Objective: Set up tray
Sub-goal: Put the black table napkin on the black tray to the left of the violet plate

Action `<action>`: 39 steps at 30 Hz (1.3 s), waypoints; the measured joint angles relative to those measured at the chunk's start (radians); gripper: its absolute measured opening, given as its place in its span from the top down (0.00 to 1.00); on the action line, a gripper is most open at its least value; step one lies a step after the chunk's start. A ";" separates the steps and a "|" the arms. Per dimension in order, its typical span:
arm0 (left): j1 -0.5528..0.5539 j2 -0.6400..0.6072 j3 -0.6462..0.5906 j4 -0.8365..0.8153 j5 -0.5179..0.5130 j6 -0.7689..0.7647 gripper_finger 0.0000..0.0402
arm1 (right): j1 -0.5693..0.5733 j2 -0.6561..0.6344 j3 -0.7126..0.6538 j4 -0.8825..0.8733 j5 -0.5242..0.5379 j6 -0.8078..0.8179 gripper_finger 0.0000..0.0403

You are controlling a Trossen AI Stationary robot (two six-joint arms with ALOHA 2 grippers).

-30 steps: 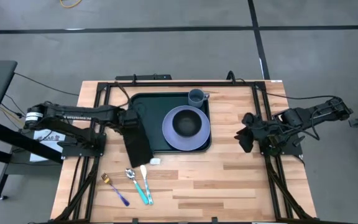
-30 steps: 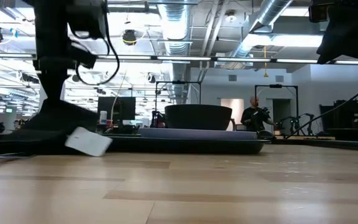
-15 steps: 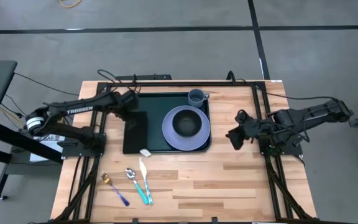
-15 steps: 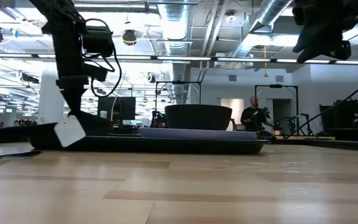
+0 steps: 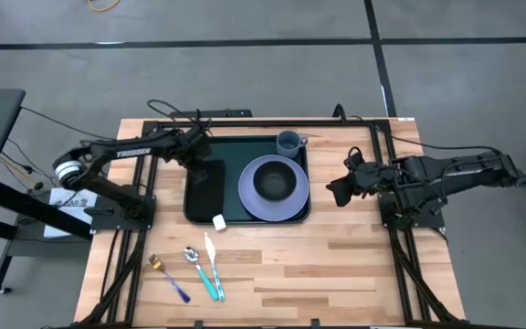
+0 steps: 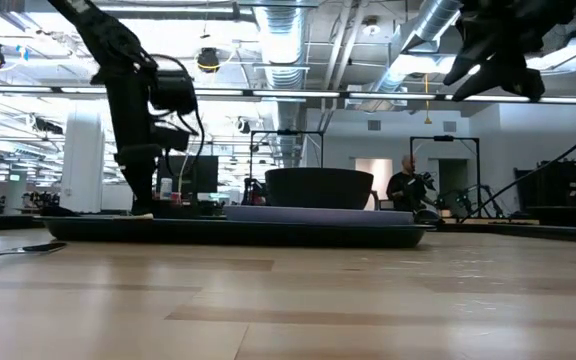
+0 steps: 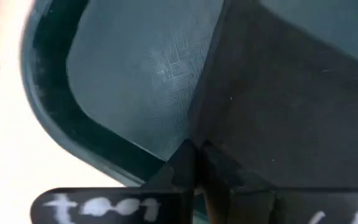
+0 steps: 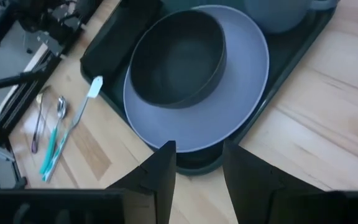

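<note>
High view: the tray (image 5: 236, 216) lies at the table's centre; the left gripper (image 5: 199, 157), at its 10 o'clock corner, probably pinches the black napkin (image 5: 205, 186). The right gripper (image 5: 334, 190) hovers half-open at 3 o'clock.

Dark bowl (image 6: 318, 187) sits on the tray (image 6: 268, 231); left claw (image 6: 140, 205) at its end

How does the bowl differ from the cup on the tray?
The bowl is dark, wide and sits on the purple plate; the cup is blue-grey, smaller and stands directly on the tray, in its far corner. Both are upright and rest inside the tray.
</note>
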 joint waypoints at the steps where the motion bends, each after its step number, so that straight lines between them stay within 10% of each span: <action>1: 0.000 0.018 0.002 0.006 0.000 0.001 1.00 | -0.005 0.000 0.000 0.002 0.000 0.000 0.70; 21: 0.101 0.072 0.034 0.100 0.009 0.066 0.99 | -0.053 0.000 0.000 0.002 -0.007 -0.001 0.70; 39: 0.101 -0.014 0.034 0.069 0.060 -0.045 0.67 | -0.049 0.000 0.000 0.035 -0.032 -0.116 0.70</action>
